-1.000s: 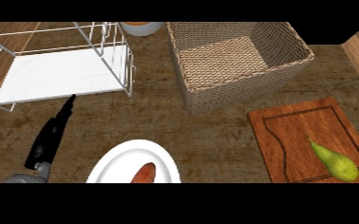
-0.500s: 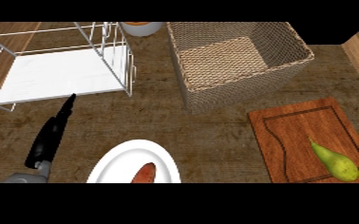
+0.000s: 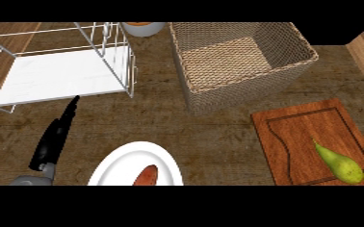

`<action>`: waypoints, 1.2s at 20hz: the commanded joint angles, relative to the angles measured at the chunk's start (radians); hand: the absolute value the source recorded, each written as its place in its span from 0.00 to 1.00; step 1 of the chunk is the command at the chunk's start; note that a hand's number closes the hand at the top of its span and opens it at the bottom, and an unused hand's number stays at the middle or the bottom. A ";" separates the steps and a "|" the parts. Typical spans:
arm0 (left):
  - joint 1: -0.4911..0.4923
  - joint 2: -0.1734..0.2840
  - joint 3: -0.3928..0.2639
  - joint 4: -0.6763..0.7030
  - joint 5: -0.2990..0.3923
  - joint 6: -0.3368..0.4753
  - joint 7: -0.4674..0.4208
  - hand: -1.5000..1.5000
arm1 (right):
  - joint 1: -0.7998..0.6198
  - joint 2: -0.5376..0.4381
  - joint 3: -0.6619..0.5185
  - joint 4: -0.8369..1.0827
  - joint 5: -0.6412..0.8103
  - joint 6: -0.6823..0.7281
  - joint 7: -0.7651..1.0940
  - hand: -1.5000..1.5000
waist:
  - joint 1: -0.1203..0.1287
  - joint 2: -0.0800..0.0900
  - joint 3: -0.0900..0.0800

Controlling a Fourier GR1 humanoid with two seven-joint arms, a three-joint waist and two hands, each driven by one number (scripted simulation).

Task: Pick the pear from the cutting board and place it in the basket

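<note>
Left hand (image 3: 55,135): black fingers straight and released, holding nothing, at lower left. Far to its right, the green pear (image 3: 339,163) lies on the wooden cutting board (image 3: 298,139), stem pointing up-left. Woven basket (image 3: 241,62) sits above; white plate (image 3: 124,168) between.

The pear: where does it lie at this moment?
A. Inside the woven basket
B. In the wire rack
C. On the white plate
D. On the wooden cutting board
D: the pear lies on the cutting board at the lower right, apart from the basket, which holds nothing.
</note>
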 commanded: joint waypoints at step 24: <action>-0.059 -0.058 0.103 0.058 -0.072 -0.092 -0.009 0.50 | -0.286 0.019 0.022 0.279 0.222 -0.129 0.080 0.00 | -0.002 0.002 -0.001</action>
